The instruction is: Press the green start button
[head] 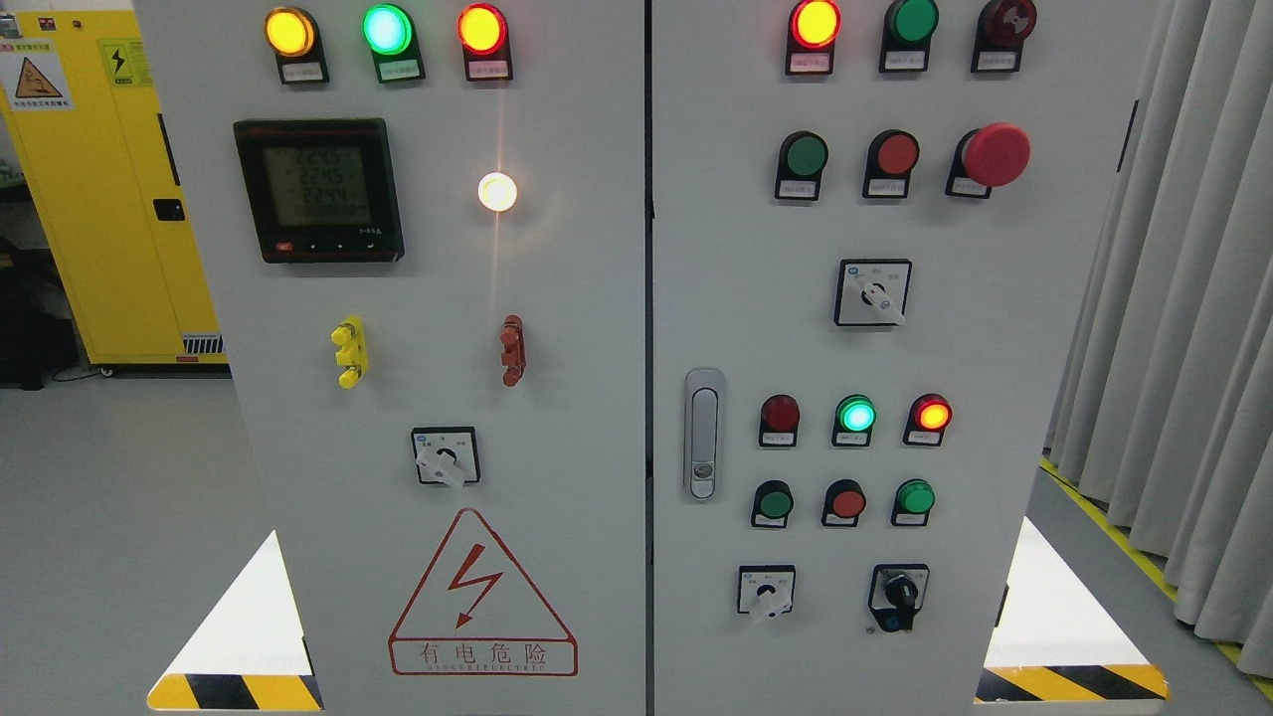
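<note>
A grey control cabinet (597, 418) with two doors fills the view. On the right door, a green push button (806, 155) sits in the upper row beside a red button (897, 153) and a red mushroom stop (996, 154). Lower down are two more green buttons (774, 503) (914, 496) with a red button (847, 502) between them. Above these, a green lamp (855, 414) is lit. I cannot tell which green button is the start button; the labels are too small to read. Neither of my hands is in view.
The left door carries lit lamps (387, 29), a digital meter (318, 189), a rotary switch (445, 456) and a danger sign (482, 597). The right door has a handle (704, 434) and a key switch (899, 595). A yellow cabinet (99, 199) stands left, curtains (1183, 298) right.
</note>
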Controlling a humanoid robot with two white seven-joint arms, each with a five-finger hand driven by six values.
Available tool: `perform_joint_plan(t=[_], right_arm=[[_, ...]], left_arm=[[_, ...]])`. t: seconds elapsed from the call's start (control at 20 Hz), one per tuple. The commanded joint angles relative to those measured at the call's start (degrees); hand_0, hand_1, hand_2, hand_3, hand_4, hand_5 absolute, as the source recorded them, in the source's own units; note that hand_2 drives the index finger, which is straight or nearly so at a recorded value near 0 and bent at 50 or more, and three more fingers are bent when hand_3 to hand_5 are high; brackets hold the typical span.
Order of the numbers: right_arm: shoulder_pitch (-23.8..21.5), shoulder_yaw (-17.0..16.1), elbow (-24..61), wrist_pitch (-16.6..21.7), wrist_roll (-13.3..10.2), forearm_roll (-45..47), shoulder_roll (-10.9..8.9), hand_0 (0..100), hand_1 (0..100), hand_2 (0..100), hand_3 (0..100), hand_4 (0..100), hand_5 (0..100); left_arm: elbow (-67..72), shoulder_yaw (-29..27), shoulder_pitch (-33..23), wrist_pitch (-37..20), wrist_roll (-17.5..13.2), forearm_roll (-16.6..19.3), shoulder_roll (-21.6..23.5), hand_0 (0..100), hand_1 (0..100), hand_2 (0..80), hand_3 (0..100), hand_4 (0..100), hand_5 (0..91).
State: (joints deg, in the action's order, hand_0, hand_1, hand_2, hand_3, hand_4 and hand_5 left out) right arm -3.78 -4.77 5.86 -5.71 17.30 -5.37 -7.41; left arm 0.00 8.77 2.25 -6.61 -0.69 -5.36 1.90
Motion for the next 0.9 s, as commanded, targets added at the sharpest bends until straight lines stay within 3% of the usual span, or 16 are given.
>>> perform_joint_plan(t=[0.0, 0.4, 0.55, 0.65, 0.7, 0.85], right_arm=[[0.00, -0.23, 0.12, 0.09, -0.51, 0.01, 0.46, 22, 39, 0, 0, 0, 0], [0.09, -0.15, 0.46, 0.70, -0.51, 0.01, 0.55, 22, 39, 0, 0, 0, 0], [-0.35, 0.82, 3.62, 5.78, -0.77, -0.78, 0.73, 22, 39, 0, 0, 0, 0], [-0.61, 0.91, 7.21, 6.50, -1.82, -1.04, 1.52, 22, 39, 0, 0, 0, 0], [-0.96, 0.91, 10.19, 6.33, -2.70, -2.00, 1.69, 22, 39, 0, 5, 1, 0], [-5.78, 0.47, 25.02, 5.89, -3.59, -7.97, 1.87, 21, 40, 0, 11, 7, 0]], left_arm=[[-1.50, 0.02, 0.03, 0.01, -0.01, 0.00, 0.12, 12, 56, 0.0, 0, 0, 0.0], [-1.50, 0.02, -0.06, 0.01, -0.01, 0.00, 0.12, 12, 56, 0.0, 0, 0, 0.0], [-1.50, 0.02, -0.06, 0.01, -0.01, 0.00, 0.12, 12, 56, 0.0, 0, 0, 0.0], [-1.50, -0.07, -0.06, 0.01, -0.01, 0.00, 0.12, 12, 56, 0.0, 0, 0, 0.0], [-1.50, -0.07, -0.06, 0.01, -0.01, 0.00, 0.12, 12, 56, 0.0, 0, 0, 0.0], [-1.50, 0.02, -0.06, 0.01, -0.01, 0.09, 0.12, 12, 56, 0.0, 0, 0, 0.0]])
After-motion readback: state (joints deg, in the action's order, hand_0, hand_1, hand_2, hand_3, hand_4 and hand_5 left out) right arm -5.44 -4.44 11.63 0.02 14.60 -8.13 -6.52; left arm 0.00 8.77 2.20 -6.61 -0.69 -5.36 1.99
